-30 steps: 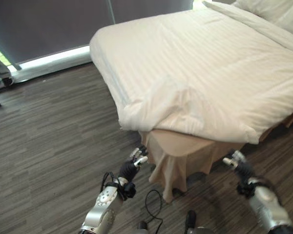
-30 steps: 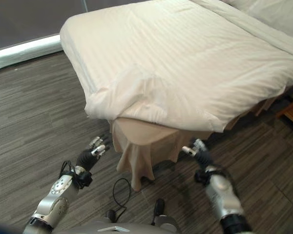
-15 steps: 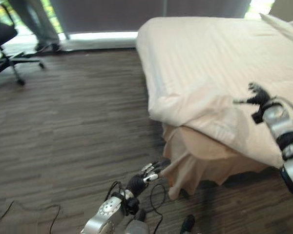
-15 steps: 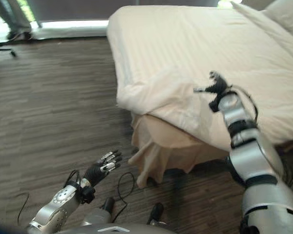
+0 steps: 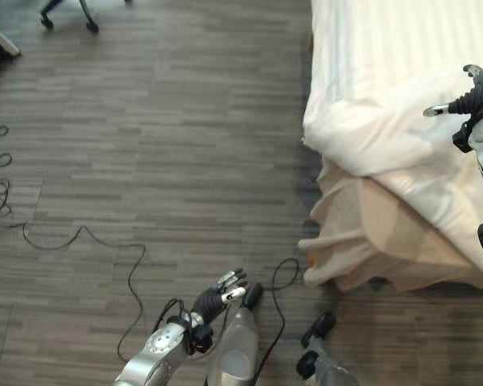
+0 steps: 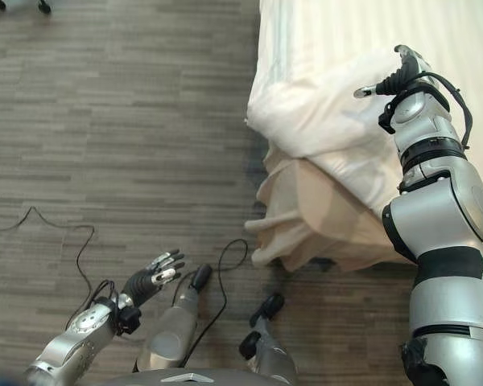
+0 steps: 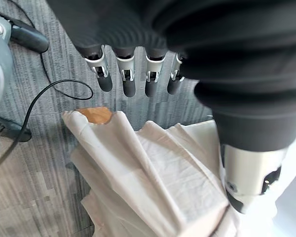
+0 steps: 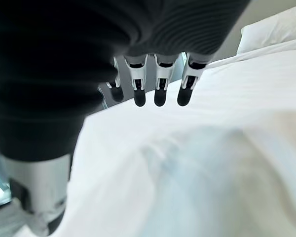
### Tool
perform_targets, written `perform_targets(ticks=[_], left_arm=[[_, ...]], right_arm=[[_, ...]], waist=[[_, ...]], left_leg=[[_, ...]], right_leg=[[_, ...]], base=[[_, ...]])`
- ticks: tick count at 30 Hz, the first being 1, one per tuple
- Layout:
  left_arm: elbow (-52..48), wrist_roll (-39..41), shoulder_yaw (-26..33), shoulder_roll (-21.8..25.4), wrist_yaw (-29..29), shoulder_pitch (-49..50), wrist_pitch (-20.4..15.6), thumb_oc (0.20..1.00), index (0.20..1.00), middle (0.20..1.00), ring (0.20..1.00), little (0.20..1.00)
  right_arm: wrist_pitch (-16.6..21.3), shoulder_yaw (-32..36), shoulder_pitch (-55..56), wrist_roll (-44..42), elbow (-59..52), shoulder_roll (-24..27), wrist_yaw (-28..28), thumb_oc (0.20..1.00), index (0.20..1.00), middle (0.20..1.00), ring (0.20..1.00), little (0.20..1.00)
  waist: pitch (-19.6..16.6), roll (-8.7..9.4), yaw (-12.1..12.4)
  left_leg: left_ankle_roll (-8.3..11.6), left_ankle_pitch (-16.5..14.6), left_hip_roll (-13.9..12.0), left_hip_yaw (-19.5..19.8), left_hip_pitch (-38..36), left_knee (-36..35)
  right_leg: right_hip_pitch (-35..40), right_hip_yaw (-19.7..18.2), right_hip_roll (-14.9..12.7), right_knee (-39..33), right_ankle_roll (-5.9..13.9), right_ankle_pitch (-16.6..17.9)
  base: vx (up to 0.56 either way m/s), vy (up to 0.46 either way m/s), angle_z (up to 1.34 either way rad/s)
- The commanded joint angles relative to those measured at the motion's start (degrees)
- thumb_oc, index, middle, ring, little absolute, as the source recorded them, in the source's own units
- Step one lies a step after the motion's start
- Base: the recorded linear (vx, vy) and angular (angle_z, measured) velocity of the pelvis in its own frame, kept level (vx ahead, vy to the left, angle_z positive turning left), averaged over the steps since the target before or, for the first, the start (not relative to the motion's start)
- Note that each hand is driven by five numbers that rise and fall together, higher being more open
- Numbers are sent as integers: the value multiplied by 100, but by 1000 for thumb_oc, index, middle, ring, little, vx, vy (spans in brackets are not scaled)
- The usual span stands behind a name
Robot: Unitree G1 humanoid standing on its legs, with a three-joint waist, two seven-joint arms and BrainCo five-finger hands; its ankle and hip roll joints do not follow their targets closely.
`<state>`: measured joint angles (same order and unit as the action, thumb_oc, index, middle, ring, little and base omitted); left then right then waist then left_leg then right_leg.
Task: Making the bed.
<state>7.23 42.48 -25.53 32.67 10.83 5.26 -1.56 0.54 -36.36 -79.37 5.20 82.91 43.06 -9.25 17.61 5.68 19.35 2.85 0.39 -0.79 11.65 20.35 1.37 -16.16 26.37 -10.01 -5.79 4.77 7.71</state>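
A white striped duvet (image 5: 370, 129) covers the bed at the right, and its near corner is bunched and folded over. Below it the beige bed skirt (image 5: 370, 241) hangs rumpled to the floor. My right hand (image 6: 402, 76) is raised just above the duvet near that corner, open with nothing in it. In the right wrist view its fingers (image 8: 160, 84) hang straight over the duvet (image 8: 212, 163). My left hand (image 5: 213, 297) is low over the floor, left of the bed corner, open and empty. Past its fingers (image 7: 129, 81) the left wrist view shows the bed skirt (image 7: 153, 182).
Grey wood-pattern floor (image 5: 161, 121) spreads to the left of the bed. Loose black cables (image 5: 80, 233) trail across it at the far left. An office chair's wheeled base (image 5: 64, 12) stands at the far edge. A pillow (image 8: 271, 27) lies at the head of the bed.
The camera has swung, so the bed now sits at the right edge. My right hand moved across to above the duvet corner. The left hand stayed low and open.
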Motion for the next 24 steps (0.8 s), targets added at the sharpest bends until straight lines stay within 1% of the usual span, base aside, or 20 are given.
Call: perform_targets(ticks=[1, 3, 4, 5, 7, 8, 10, 11, 13, 14, 15, 16, 17, 18, 19, 20, 21, 22, 23, 24], left_arm=[[-751, 44, -220, 18, -76, -14, -236, 1000, 1000, 1000, 1000, 1000], [-844, 0, -236, -6, -129, -97, -268, 1000, 1000, 1000, 1000, 1000], [-843, 0, -239, -7, -130, -100, -268, 1000, 1000, 1000, 1000, 1000], [-806, -26, -288, -98, -171, -186, -291, 1000, 1000, 1000, 1000, 1000], [-761, -33, -325, -163, -183, -261, -305, 1000, 1000, 1000, 1000, 1000], [-656, -51, -352, -312, -216, -406, -343, 1000, 1000, 1000, 1000, 1000], [-611, -61, -366, -355, -224, -447, -346, 1000, 1000, 1000, 1000, 1000], [-549, -74, -366, -436, -223, -510, -377, 1000, 1000, 1000, 1000, 1000], [-438, -51, -367, -509, -251, -593, -410, 1000, 1000, 1000, 1000, 1000], [-437, -51, -370, -506, -250, -591, -412, 1000, 1000, 1000, 1000, 1000], [-374, -59, -413, -559, -248, -676, -447, 1000, 1000, 1000, 1000, 1000], [-374, -57, -371, -549, -247, -680, -484, 1000, 1000, 1000, 1000, 1000], [-366, -27, -301, -532, -240, -673, -522, 1000, 1000, 1000, 1000, 1000], [-318, -32, -244, -499, -216, -622, -527, 1000, 1000, 1000, 1000, 1000], [-337, -34, -213, -446, -177, -566, -524, 1000, 1000, 1000, 1000, 1000], [-339, -34, -217, -444, -176, -561, -523, 1000, 1000, 1000, 1000, 1000], [-360, -17, -186, -375, -134, -485, -513, 1000, 1000, 1000, 1000, 1000], [-415, 43, -201, -297, -47, -382, -475, 1000, 1000, 1000, 1000, 1000], [-538, 141, -238, -128, 153, -249, -427, 1000, 1000, 1000, 1000, 1000], [-635, 156, -244, -7, 232, -162, -409, 1000, 1000, 1000, 1000, 1000]], right_arm=[[-179, -621, -658, 520, 127, 951, -442, 1000, 1000, 1000, 1000, 1000], [-234, -667, -520, 789, 106, 1022, -478, 1000, 1000, 1000, 1000, 1000], [-236, -665, -518, 790, 103, 1026, -477, 1000, 1000, 1000, 1000, 1000], [-215, -530, -352, 723, 81, 1047, -449, 1000, 1000, 1000, 1000, 1000], [-194, -436, -222, 647, 79, 1021, -420, 1000, 1000, 1000, 1000, 1000], [-162, -291, 105, 554, 75, 874, -346, 200, 200, 200, 200, 200], [-142, -287, 262, 599, 79, 824, -280, 200, 200, 200, 200, 200], [-113, -239, 640, 734, 41, 557, -155, 200, 200, 200, 200, 200], [-72, -140, 976, 727, -107, 306, -122, 200, 200, 200, 200, 200], [-75, -133, 986, 728, -113, 307, -123, 200, 200, 200, 200, 200], [91, -127, 1584, 738, -553, 58, -20, 200, 200, 200, 200, 200], [195, -135, 1893, 662, -937, -88, 58, 200, 200, 200, 200, 200], [337, -264, 2380, 601, -1579, -263, 273, 200, 200, 200, 200, 200], [394, -450, 2827, 654, -2455, -299, 564, 200, 200, 200, 200, 200], [455, -641, 3205, 735, -3215, -287, 808, 200, 200, 200, 200, 200], [444, -633, 3221, 736, -3234, -279, 813, 200, 200, 200, 200, 200], [465, -812, 3522, 867, -3863, -217, 1098, 200, 200, 200, 200, 200], [520, -1014, 3887, 1011, -4558, -133, 1458, 200, 200, 200, 200, 200], [629, -1081, 4884, 1099, -5591, 53, 2072, 200, 200, 200, 200, 200], [633, -1022, 5366, 1120, -5880, 98, 2322, 200, 200, 200, 200, 200]], waist=[[191, -154, 49], [325, -220, 53], [316, -218, 55], [411, -262, 27], [443, -260, 27], [522, -276, 11], [534, -278, 17], [573, -293, -9], [590, -299, -49], [589, -296, -46], [588, -321, -68], [593, -317, -110], [598, -287, -183], [598, -225, -276], [604, -166, -370], [601, -166, -365], [599, -109, -442], [594, -49, -529], [546, 47, -690], [506, 78, -732]], left_leg=[[47, 652, 229, -424, 85, -637], [77, 708, 232, -435, 292, -637], [78, 709, 231, -434, 304, -637], [93, 742, 230, -454, 443, -637], [89, 745, 234, -479, 494, -637], [85, 755, 220, -536, 540, -624], [82, 756, 225, -549, 541, -618], [70, 753, 233, -574, 495, -602], [63, 741, 242, -598, 436, -600], [62, 741, 242, -598, 434, -601], [56, 725, 258, -606, 373, -595], [54, 718, 254, -620, 338, -603], [55, 713, 244, -657, 281, -610], [61, 696, 220, -700, 202, -620], [68, 677, 202, -745, 142, -623], [68, 676, 202, -746, 138, -625], [69, 655, 184, -772, 83, -627], [78, 630, 168, -802, 22, -627], [83, 578, 155, -835, -112, -630], [82, 552, 148, -838, -184, -635]], right_leg=[[644, -198, 300, 79, 378, -555], [445, -226, 300, 79, 383, -525], [434, -226, 301, 79, 382, -524], [287, -265, 302, 79, 376, -505], [233, -287, 307, 79, 381, -498], [180, -306, 300, 79, 390, -481], [180, -318, 301, 79, 389, -477], [214, -345, 294, 79, 387, -467], [257, -355, 280, 79, 389, -461], [259, -356, 280, 79, 390, -462], [315, -346, 255, 79, 397, -463], [333, -355, 250, 79, 399, -457], [362, -384, 246, 79, 398, -440], [402, -426, 254, 79, 396, -437], [437, -457, 261, 79, 386, -437], [440, -458, 260, 79, 387, -438], [472, -481, 267, 79, 376, -449], [517, -483, 269, 79, 373, -461], [640, -458, 267, 79, 369, -500], [714, -421, 261, 79, 369, -535]], base=[[-41, 40, 3], [-46, 30, -2], [-41, 25, -3], [0, 0, 0], [0, 0, 0], [6, 11, -3], [3, 5, -2], [0, 0, 0], [15, 8, -1], [0, 0, 0], [11, 23, -5], [14, 41, -8], [13, 41, -10], [14, 42, -9], [11, 25, -10], [13, 9, -9], [25, -14, -15], [65, -33, -31], [85, -56, -30], [90, -53, -23]])
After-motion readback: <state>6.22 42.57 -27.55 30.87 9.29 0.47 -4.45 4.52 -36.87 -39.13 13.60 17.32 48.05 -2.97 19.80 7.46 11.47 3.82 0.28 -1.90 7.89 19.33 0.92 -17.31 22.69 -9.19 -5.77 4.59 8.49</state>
